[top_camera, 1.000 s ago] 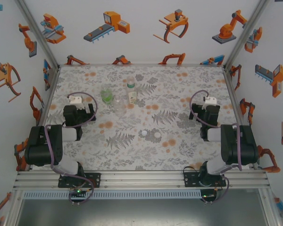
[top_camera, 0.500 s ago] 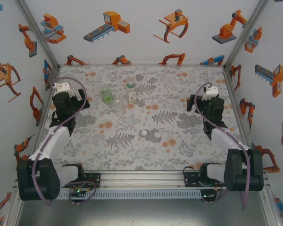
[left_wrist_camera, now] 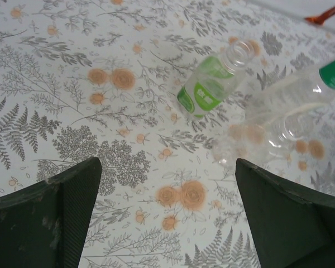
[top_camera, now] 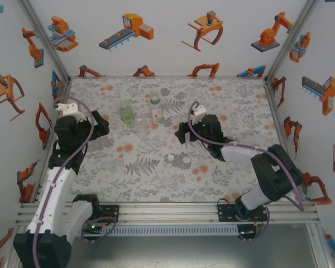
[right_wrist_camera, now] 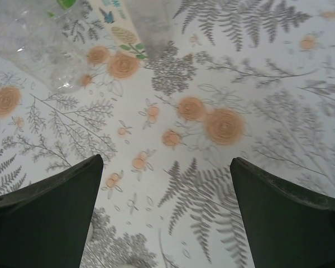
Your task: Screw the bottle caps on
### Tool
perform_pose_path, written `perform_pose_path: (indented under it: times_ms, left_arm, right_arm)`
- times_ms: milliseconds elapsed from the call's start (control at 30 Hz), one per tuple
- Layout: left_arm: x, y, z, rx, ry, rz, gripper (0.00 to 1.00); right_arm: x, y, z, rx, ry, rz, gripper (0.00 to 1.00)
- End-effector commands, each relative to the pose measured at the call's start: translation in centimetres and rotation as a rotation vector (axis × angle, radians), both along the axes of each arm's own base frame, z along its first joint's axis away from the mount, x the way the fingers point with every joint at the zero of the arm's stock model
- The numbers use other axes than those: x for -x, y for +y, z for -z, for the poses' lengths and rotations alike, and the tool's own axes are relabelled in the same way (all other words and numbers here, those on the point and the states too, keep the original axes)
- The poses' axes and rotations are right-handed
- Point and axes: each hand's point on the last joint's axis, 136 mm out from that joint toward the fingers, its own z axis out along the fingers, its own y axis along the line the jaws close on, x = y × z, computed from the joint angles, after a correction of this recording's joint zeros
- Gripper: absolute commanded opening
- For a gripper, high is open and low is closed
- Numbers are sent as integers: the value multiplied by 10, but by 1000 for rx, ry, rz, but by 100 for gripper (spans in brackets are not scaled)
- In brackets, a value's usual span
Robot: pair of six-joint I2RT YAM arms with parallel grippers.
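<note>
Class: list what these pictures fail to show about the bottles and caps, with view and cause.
- Top external: bottle caps too small to tell which side faces up.
- Right wrist: clear bottle cut off by the top and left edges.
- Left wrist: green-banded bottle, top cut off by the right edge.

I count three bottles on the one table [top_camera: 240, 100]: one green-tinted bottle [top_camera: 125, 114], one plain clear bottle [top_camera: 140, 125] and one clear bottle with a pale label [top_camera: 156, 114]. There are two small white caps, the left cap [top_camera: 170, 158] and the right cap [top_camera: 186, 161]. Two arms stand there, so two grippers, the left gripper [left_wrist_camera: 168, 162] and the right gripper [right_wrist_camera: 166, 161], each with two fingers.
</note>
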Motion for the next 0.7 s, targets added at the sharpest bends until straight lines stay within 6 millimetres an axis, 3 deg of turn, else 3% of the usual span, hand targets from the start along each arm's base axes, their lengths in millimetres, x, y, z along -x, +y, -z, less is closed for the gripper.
perform_pose_path:
  times_ms: [0,167,333,433,667]
  left_arm:
    - [5,-12,-15,-95,-3,95,97]
    - [12,-8,-20,-185,14,121,97]
    - [31,30,-19,-314,30,-36,97]
    - [37,40,-25,-292,-17,-81,97]
    - [32,39,-28,-187,-53,-58,97]
  right_arm:
    - [-19,28,-33,-91,-81,36,85]
    - [-36,61,-47,-93,-129,64,85]
    - [-57,89,-64,-111,-150,81,84]
    - [-72,99,-68,-100,-158,119,85]
    - [-104,118,-67,-102,-176,173,88]
